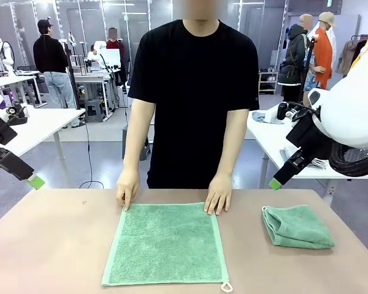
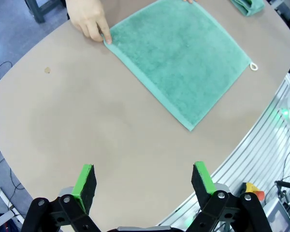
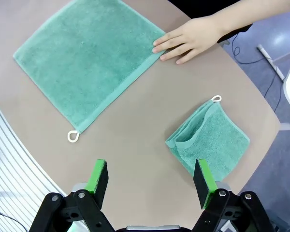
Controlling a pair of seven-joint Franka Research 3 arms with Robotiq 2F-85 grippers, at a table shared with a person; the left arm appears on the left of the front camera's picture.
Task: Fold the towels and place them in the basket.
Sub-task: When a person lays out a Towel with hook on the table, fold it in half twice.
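A lab or workshop hall, by the look of it: white worktables (image 1: 43, 122) loaded with equipment, a stool (image 1: 93, 110) beside one, a black cable (image 1: 88, 147) hanging to the grey floor (image 1: 61, 162), glass partition walls (image 1: 24, 24) behind, and a person in a cap (image 1: 50, 58) standing among the benches

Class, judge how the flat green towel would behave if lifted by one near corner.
Probably floppy: the flat towel lies thin and flush on the table, so it would likely drape from a lifted corner. Its fuzzy terry pile suggests light, not slippery. The person's hands rest on both far corners, so a push might bunch it.
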